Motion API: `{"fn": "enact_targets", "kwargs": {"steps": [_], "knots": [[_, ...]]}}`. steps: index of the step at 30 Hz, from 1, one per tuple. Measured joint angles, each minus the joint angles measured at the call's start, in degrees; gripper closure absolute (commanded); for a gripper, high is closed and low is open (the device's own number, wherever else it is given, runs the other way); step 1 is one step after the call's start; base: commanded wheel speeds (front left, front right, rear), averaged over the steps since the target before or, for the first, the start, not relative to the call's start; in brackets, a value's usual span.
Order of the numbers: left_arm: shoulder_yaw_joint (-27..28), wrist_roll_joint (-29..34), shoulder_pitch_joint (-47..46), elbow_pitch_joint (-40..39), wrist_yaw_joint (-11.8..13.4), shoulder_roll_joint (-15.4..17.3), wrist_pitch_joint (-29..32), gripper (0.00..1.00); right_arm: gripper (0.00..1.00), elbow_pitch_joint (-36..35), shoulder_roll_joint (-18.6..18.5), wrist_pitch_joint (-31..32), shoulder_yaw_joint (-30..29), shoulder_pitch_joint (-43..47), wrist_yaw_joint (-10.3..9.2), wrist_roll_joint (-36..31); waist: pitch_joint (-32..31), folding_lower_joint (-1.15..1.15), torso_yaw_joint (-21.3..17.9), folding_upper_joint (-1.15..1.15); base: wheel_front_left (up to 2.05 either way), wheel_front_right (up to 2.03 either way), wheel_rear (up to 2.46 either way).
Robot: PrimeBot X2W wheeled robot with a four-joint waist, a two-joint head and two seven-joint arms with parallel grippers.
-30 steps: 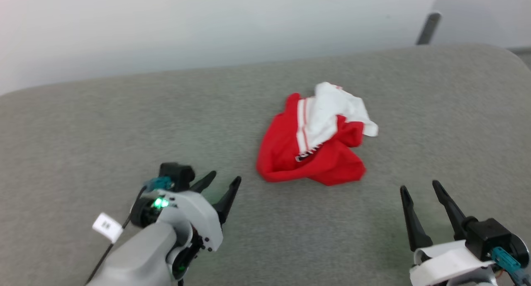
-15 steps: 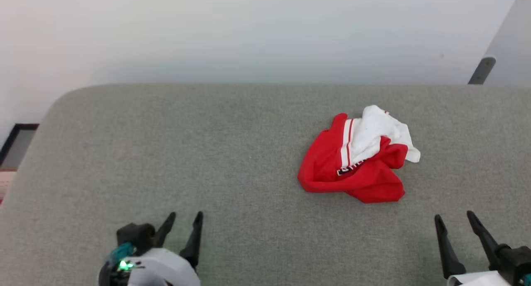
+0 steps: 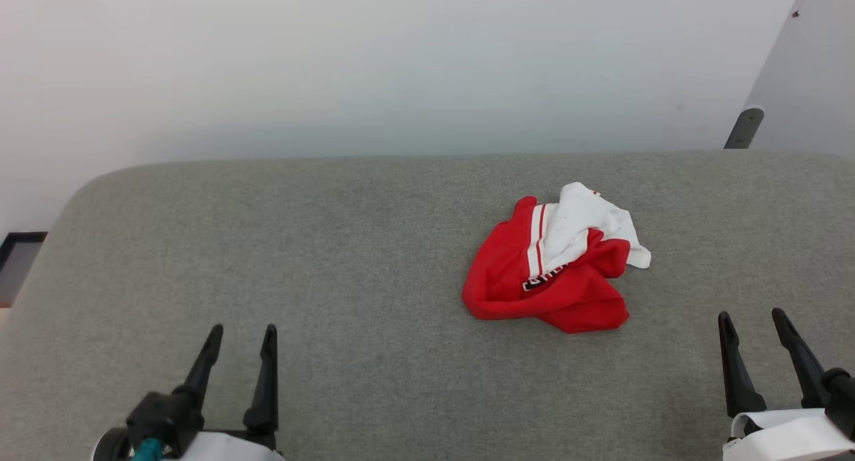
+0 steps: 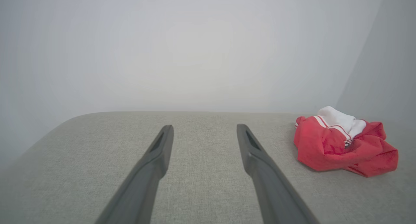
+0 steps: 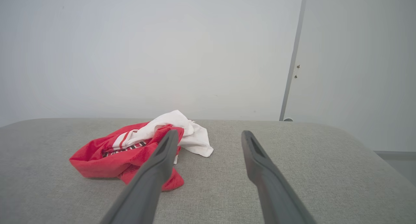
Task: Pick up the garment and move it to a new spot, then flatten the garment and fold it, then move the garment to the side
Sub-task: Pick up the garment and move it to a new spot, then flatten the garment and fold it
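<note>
- The garment (image 3: 548,274) is soft, matt cloth in red and white, crumpled into loose folds; its striped trim looks flat and just as dull.
- The grey surface (image 3: 300,247) under the garment is woven upholstery cloth, matt, with a fine, slightly rough grain.
- The left gripper (image 3: 242,332) has long fingers (image 4: 152,172) of dark, smooth, matt plastic-like material.
- The right gripper (image 3: 751,316) has the same dark matt finish, rising from a white shell (image 3: 781,434) of smooth, faintly glossy plastic.
- The wall (image 3: 401,60) behind the garment is pale, smooth and matt.
</note>
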Motion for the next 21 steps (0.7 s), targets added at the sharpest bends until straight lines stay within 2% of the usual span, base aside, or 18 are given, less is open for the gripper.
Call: {"fn": "enact_targets", "kwargs": {"steps": [6,21], "knots": [[2.2,4.3,2.3,1.0,-2.9,-2.5,0.0,0.0,0.0,0.1,0.8,0.0,0.1,-0.4,0.0,0.5,0.0,0.0,-0.8,0.0,0.0,0.0,0.0],[5.0,6.8,2.2,3.7,-6.6,-5.9,0.0,0.0,0.0,0.4,2.1,0.0,0.4,-1.0,0.0,0.5,0.7,0.0,-1.4,0.0,0.0,0.0,0.0]]}}
